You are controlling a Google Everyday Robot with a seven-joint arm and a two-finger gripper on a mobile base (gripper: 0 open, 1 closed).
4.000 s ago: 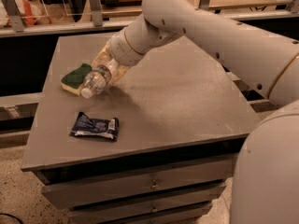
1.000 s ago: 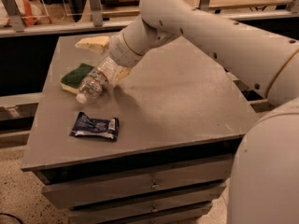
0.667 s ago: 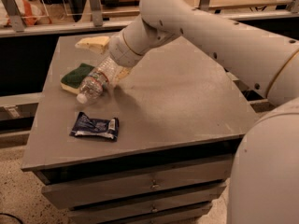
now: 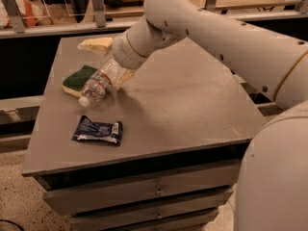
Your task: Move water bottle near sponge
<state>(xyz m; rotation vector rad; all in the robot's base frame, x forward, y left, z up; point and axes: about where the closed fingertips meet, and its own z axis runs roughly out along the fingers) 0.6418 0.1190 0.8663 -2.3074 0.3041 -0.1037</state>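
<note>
The water bottle (image 4: pixel 97 84) is clear and ribbed, with a white cap pointing down-left. It is tilted over the left part of the table, its cap end low beside the sponge (image 4: pixel 76 78). The sponge has a dark green top over pale yellow foam and lies flat, touching or nearly touching the bottle's left side. My gripper (image 4: pixel 117 73) is at the bottle's base end, open, with the white wrist right behind it.
A flat dark blue snack packet (image 4: pixel 97 130) lies near the table's front left. My gripper's pale yellow finger is spread out at the back left. The grey table (image 4: pixel 183 109) has drawers below. My arm crosses over the table's back right.
Since four seconds ago the bottle has shifted slightly down-left and the gripper has opened. Over the last second nothing has visibly moved.
</note>
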